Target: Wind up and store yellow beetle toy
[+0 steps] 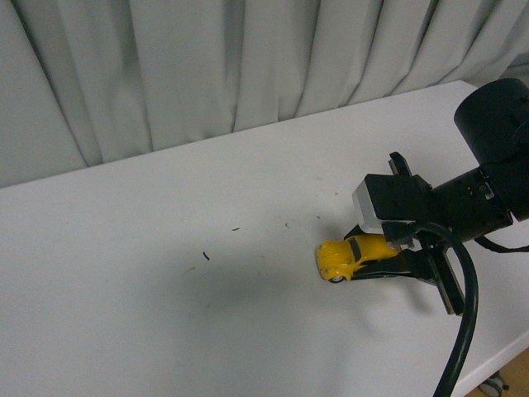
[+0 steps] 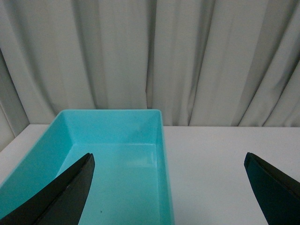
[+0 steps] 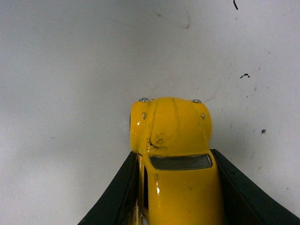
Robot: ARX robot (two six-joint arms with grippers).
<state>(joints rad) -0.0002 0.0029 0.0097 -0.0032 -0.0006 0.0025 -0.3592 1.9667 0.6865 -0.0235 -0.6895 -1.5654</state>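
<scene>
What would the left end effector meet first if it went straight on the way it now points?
Probably the teal bin: one long wall lies midway between the fingers of the open left end effector. If it passes above that rim, the curtain comes next; depth is unclear.

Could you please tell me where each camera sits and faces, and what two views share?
Front view: on the body, facing across the table to the curtain; right gripper shut on the yellow beetle toy.
Left wrist view: left arm, facing a teal bin and curtain; left gripper open.
Right wrist view: right arm, looking down on toy and right gripper.
Front and right wrist share the gripped toy.
</scene>
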